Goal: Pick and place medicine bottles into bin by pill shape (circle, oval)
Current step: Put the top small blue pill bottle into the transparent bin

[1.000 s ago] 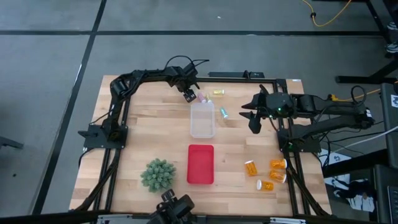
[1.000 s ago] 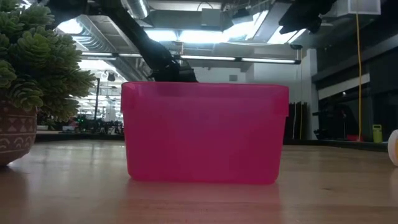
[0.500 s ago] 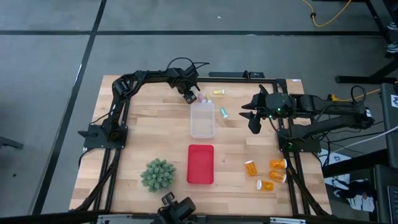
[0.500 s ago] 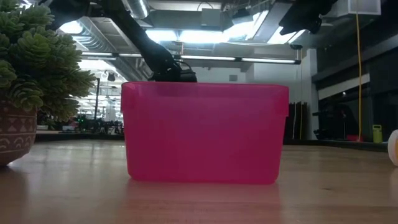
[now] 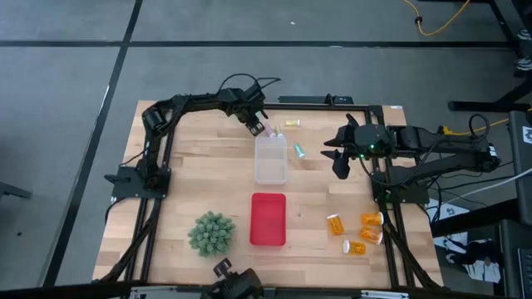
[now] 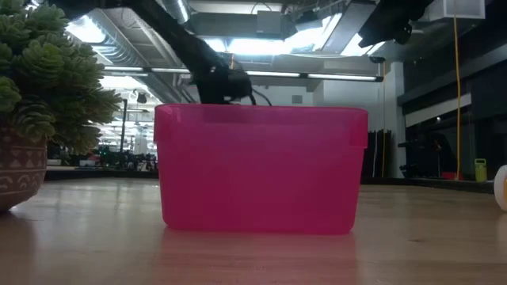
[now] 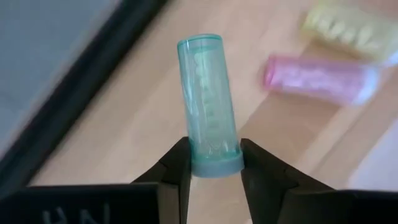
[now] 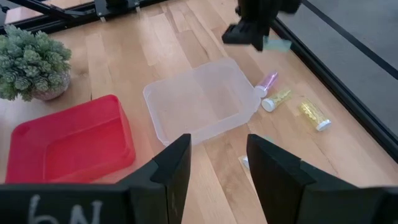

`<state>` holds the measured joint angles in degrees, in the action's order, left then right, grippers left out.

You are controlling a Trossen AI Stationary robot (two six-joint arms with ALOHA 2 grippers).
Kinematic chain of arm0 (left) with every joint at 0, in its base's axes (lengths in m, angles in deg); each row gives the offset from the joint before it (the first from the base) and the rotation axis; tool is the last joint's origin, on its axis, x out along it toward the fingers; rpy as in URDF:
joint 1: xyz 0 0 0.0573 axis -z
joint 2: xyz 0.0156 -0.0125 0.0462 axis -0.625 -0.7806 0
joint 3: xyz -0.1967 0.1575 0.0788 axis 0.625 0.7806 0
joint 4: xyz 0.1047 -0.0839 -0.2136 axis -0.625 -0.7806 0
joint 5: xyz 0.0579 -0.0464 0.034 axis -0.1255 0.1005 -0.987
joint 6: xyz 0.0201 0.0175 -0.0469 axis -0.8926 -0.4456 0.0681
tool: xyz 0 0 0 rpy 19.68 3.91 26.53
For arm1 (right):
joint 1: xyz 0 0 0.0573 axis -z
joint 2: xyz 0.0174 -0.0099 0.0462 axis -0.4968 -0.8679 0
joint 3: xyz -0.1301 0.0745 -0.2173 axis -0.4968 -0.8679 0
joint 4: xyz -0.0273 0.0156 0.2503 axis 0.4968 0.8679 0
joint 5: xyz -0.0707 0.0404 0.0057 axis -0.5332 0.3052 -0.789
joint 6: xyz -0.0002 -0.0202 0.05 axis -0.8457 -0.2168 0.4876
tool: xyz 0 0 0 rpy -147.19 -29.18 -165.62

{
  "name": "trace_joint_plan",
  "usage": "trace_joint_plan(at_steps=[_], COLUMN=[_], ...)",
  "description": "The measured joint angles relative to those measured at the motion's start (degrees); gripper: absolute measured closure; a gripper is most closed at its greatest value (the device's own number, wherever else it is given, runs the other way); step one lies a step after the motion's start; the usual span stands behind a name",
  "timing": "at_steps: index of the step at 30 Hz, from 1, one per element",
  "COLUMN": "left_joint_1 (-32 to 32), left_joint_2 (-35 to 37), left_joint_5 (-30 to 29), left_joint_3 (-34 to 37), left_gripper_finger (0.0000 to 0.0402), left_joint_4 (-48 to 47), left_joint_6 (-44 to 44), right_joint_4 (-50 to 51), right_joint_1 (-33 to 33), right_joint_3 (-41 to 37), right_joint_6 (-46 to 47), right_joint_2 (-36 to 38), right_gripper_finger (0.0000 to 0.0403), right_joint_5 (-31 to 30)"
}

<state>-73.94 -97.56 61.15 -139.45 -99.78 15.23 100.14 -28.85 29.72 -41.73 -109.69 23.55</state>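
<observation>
My left gripper (image 5: 253,125) is at the table's far side, just beyond the clear bin (image 5: 271,158), shut on a small teal vial (image 7: 208,106). The right wrist view shows this vial (image 8: 278,45) too. A pink vial (image 7: 317,78) and a yellow vial (image 7: 348,31) lie on the wood beside it. Another teal vial (image 5: 298,151) lies right of the clear bin. Several orange bottles (image 5: 366,231) lie at the near right. My right gripper (image 5: 336,158) hangs open right of the clear bin, holding nothing. My left gripper pinches the teal vial's capped end (image 7: 214,163) between its two fingers (image 7: 177,165), one on each side. The rest of the vial sticks out past the fingertips. In the right wrist view it lies about level beside the downward-pointing fingers, clear of the table.
A red bin (image 5: 268,219) stands nearer than the clear bin. A potted spiky green plant (image 5: 212,232) sits at the near left. A black frame rail (image 8: 348,93) runs along the table's far edge behind the vials.
My left gripper has risen a little beyond the clear bin; the low view shows it higher above the red bin's rim than before. My right arm has kept still.
</observation>
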Motion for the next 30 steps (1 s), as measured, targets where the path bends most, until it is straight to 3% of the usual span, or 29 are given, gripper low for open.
trace_joint_plan(at_steps=[7,16,30], left_joint_1=[4.95,17.57,40.37], left_joint_2=[8.46,16.89,17.66], left_joint_5=[-0.1,0.6,0.54], left_joint_3=[-0.02,-0.04,-0.06], left_gripper_finger=[0.0305,0.0305,0.0306], left_joint_4=[-3.13,-10.55,-12.47], left_joint_6=[0.44,2.13,8.68], right_joint_4=[0.07,0.13,0.01], right_joint_1=[-0.01,0.01,0.0], right_joint_3=[0.0,0.0,0.0], right_joint_6=[0.0,-0.03,0.0], right_joint_2=[0.0,0.0,0.01], right_gripper_finger=[0.0244,0.0244,0.0244], right_joint_5=[0.0,0.0,-0.02])
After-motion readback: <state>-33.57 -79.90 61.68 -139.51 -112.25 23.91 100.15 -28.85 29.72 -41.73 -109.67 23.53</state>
